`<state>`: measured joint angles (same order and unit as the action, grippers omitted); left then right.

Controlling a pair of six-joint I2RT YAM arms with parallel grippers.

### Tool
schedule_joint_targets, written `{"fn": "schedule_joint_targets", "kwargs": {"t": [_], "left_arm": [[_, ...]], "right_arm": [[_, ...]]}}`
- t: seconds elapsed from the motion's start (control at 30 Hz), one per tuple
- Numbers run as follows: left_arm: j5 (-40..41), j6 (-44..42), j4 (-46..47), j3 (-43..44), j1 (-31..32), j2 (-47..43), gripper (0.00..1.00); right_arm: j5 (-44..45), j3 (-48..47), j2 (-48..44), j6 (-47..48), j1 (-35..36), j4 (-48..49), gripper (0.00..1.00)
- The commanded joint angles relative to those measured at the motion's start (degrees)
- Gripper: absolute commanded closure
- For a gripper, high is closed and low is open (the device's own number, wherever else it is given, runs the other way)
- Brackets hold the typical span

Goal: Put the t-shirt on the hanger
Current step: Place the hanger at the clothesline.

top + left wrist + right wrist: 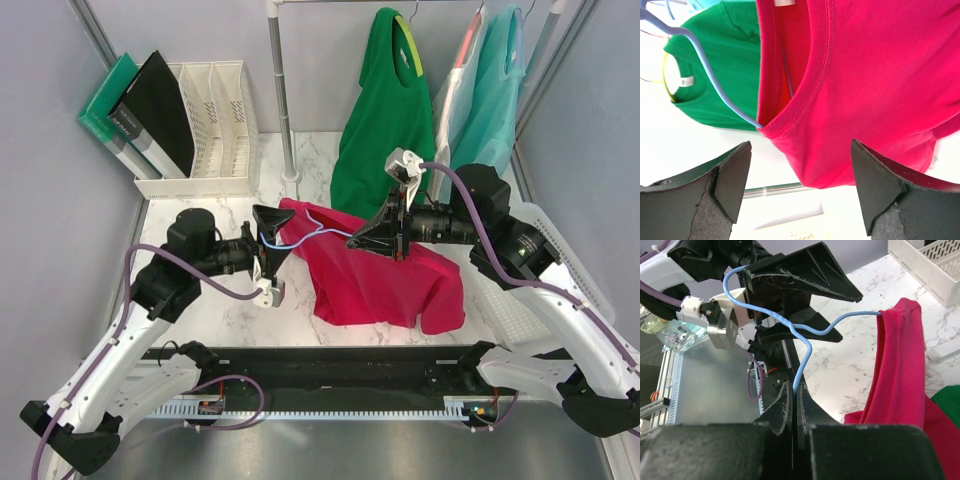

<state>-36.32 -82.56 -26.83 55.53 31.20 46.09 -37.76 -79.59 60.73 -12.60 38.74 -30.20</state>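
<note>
Top external: I see the t-shirt (385, 285) heaped mid-bench (225, 305), collar toward ten o'clock, with the hanger (318, 226) poking out of it. My right gripper (355, 238) is clenched on the wire. The left gripper (272, 241), at nine o'clock, stands released with the hook beside its fingers.

Left wrist: wide jaws frame the collar; the wire (710, 75) runs into it.

Right wrist: closed fingers pinch one wire end, and the other end enters the red fabric (900, 365) at three o'clock.

Holds left pincer (800, 165) spread wide, aimed right; clamps right pincer (794, 390) tight on hanger (788, 324); reaches both forearms inward, tips facing.
</note>
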Motion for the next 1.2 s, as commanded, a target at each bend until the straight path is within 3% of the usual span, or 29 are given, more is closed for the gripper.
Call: {"fn": "schedule_joint_targets", "kwargs": {"t": [0.0, 0.27, 0.4, 0.73, 0.77, 0.83, 0.9, 1.0, 1.07, 1.17], "left_arm": [[-0.69, -7.53, 6.09, 1.16, -1.76, -5.39, 0.14], [-4.46, -4.54, 3.11, 1.86, 0.17, -4.43, 0.12], [-5.43, 6.67, 3.01, 4.58, 0.35, -2.32, 0.12], [-9.11, 17.52, 10.05, -2.71, 0.44, -5.48, 0.10], [-9.65, 17.09, 8.04, -2.27, 0.61, -5.04, 0.29], [-9.39, 17.61, 6.44, -0.60, 1.23, -3.81, 0.43], [-8.95, 16.05, 5.39, -0.25, 1.32, -3.63, 0.44], [-8.07, 11.74, 3.02, 0.19, 1.41, -4.07, 0.69], [-8.33, 6.75, -1.53, 1.16, 1.58, -3.72, 0.95], [-7.63, 1.73, -4.18, 1.07, 2.20, -4.07, 0.98]], "right_arm": [[5.07, 0.66, -3.34, 1.17, -2.71, -2.41, 1.00], [0.41, 1.55, -2.64, -0.58, -0.78, 2.68, 1.00], [-3.10, 1.45, -2.98, 1.35, -0.42, 2.42, 1.00], [-6.89, 3.30, -4.04, -0.75, 0.10, 5.05, 1.00], [-6.54, 3.30, -3.61, -0.93, 0.45, 5.06, 1.00], [-6.63, 3.22, -3.34, -0.67, 0.55, 5.06, 1.00], [-6.36, 3.13, -3.25, 0.12, 0.72, 4.45, 1.00], [-6.01, 2.95, -3.25, 1.52, 0.81, 3.13, 1.00], [-5.66, 3.04, -3.34, 1.70, 0.81, 3.04, 1.00], [-5.83, 2.86, -3.07, 1.62, 0.81, 3.13, 1.00]]}}
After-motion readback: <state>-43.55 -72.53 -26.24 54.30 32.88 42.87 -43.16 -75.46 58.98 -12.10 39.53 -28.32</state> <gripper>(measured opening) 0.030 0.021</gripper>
